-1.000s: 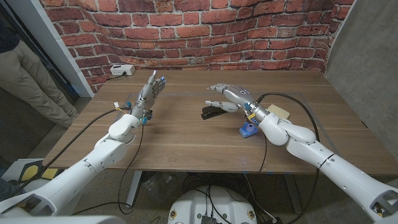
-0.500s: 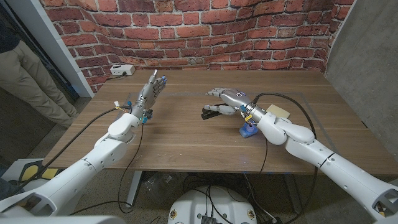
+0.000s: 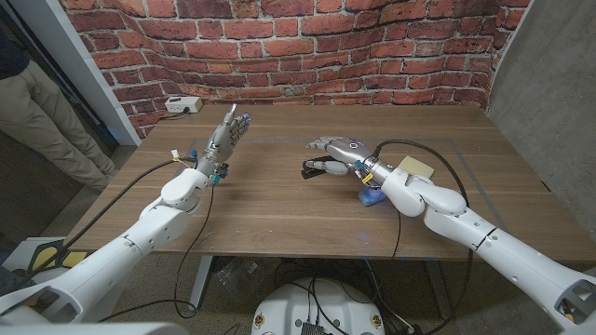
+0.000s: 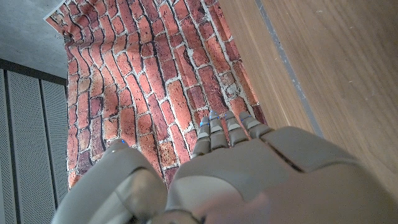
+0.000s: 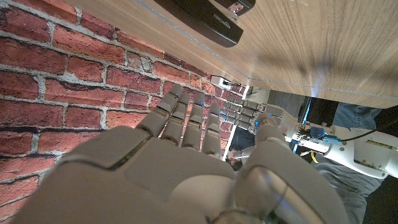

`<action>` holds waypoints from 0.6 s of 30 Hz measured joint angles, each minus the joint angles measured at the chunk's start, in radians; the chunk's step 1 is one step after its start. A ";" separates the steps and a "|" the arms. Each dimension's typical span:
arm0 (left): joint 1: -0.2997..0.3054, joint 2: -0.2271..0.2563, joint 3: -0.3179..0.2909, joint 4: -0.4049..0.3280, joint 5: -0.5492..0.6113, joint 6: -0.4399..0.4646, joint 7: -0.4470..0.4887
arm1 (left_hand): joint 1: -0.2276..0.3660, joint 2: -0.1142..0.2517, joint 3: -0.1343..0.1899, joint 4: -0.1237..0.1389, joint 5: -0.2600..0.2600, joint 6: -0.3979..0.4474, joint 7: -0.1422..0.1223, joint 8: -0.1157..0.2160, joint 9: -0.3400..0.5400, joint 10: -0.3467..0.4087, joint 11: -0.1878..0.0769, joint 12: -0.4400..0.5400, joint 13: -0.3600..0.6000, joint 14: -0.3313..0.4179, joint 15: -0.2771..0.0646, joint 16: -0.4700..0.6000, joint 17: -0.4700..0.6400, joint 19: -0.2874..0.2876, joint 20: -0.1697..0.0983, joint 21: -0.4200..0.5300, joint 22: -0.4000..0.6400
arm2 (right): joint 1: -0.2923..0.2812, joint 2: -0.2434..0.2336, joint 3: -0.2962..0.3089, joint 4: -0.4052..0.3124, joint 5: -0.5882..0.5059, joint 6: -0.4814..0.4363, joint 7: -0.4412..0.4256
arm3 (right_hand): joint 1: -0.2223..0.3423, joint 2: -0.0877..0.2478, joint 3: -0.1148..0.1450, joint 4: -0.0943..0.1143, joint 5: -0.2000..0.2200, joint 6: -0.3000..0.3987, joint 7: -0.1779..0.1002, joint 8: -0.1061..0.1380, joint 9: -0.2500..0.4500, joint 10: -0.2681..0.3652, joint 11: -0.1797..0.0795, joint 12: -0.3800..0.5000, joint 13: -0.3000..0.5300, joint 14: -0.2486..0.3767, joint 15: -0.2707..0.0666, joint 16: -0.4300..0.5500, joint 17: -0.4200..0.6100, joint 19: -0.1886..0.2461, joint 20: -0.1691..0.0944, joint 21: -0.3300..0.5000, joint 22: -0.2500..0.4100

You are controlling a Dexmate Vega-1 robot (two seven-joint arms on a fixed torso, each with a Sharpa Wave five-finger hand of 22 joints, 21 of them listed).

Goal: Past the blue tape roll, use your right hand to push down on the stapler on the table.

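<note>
- Black stapler (image 3: 315, 168) — long, low, glossy — lies on the wood-grain table (image 3: 279, 205), mid-table, just beyond the blue tape roll (image 3: 372, 196).
- Right hand (image 3: 338, 149) hovers palm-down over the stapler, fingers extended and slightly apart, holding nothing; contact cannot be told.
- Left hand (image 3: 224, 138) stands upright, fingers straight, close together — empty.
</note>
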 measured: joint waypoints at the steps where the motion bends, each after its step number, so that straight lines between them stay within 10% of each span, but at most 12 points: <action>1: 0.000 0.000 0.000 0.000 0.000 0.000 -0.001 | 0.000 0.000 0.000 0.000 -0.002 -0.003 -0.003 0.000 0.000 0.000 0.000 0.000 0.000 0.000 0.000 0.000 0.000 0.000 0.000 0.000 0.000 | 0.001 0.001 -0.003 0.000 -0.002 -0.004 0.004 | 0.002 0.002 0.003 0.003 0.000 0.000 0.000 0.000 0.000 -0.003 -0.003 0.000 0.000 0.000 0.000 0.000 0.000 0.000 0.000 0.000 0.000; 18: -0.002 0.000 0.000 0.018 -0.007 0.001 -0.003 | -0.007 -0.007 -0.004 0.004 -0.002 -0.001 -0.001 0.000 0.005 0.000 0.000 0.000 0.000 0.000 0.000 0.000 0.000 0.000 0.000 0.000 0.000 | 0.031 0.012 -0.044 0.022 -0.021 -0.043 0.053 | 0.000 -0.025 0.003 0.006 -0.015 -0.012 0.004 -0.001 -0.003 -0.008 0.000 -0.007 0.000 0.000 0.000 0.000 0.003 -0.004 0.004 0.000 0.000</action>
